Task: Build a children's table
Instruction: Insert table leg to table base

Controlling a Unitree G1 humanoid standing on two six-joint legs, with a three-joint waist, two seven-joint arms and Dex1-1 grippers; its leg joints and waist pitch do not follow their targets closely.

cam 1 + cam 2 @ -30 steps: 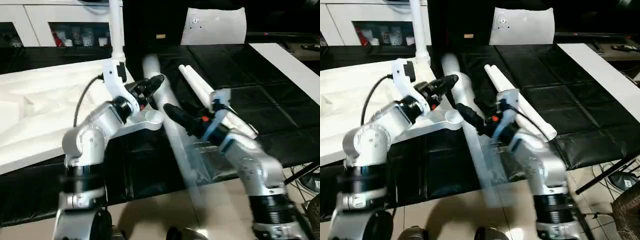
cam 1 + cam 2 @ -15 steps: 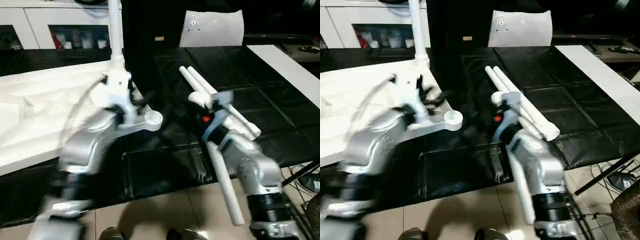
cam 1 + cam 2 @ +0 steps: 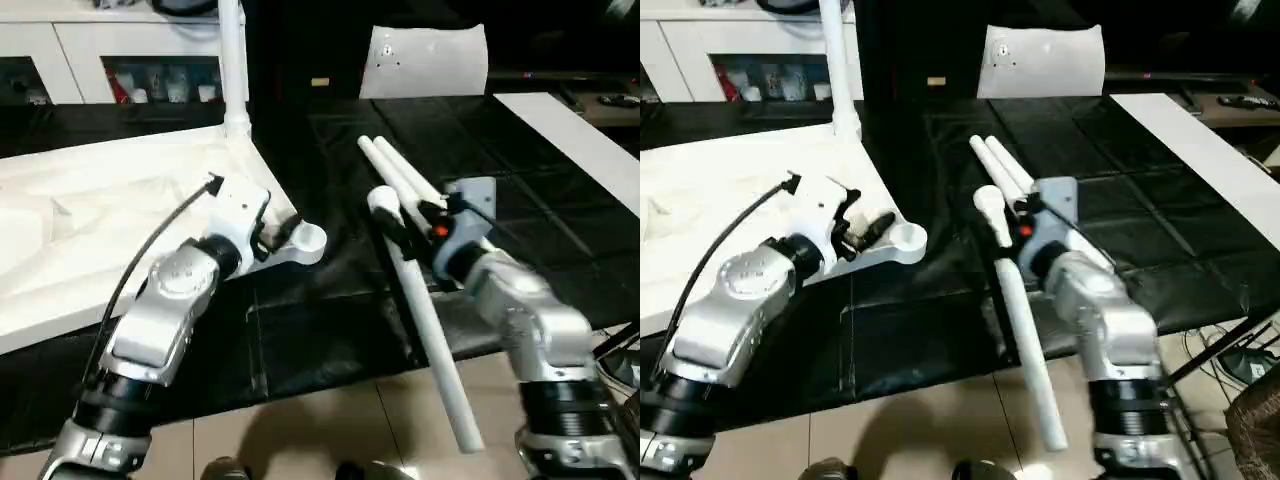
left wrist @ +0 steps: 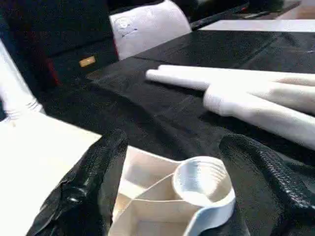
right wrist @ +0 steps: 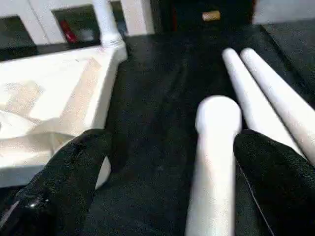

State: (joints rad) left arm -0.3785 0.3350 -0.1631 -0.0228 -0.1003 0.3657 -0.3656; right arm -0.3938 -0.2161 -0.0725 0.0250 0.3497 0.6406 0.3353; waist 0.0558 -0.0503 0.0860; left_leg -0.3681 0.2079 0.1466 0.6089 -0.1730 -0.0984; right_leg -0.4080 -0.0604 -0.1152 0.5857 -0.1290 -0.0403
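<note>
Leg [image 3: 425, 330] dropped from both claws, now lying on black mat [image 3: 330, 340].

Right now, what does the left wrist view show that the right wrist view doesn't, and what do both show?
Left wrist view alone: the threaded inside of the empty corner socket, between the open left gripper fingers.
Right wrist view alone: the open right gripper around the loose leg.
Both: the upright leg already fitted in the tabletop's far corner, and the two legs lying side by side on the black mat.

A loose leg [image 3: 425, 315] lay slantwise beside the right gripper [image 3: 405, 232], blocking that side. Bare black mat [image 3: 330, 330] between leg and tabletop [image 3: 90, 230] stayed open.
</note>
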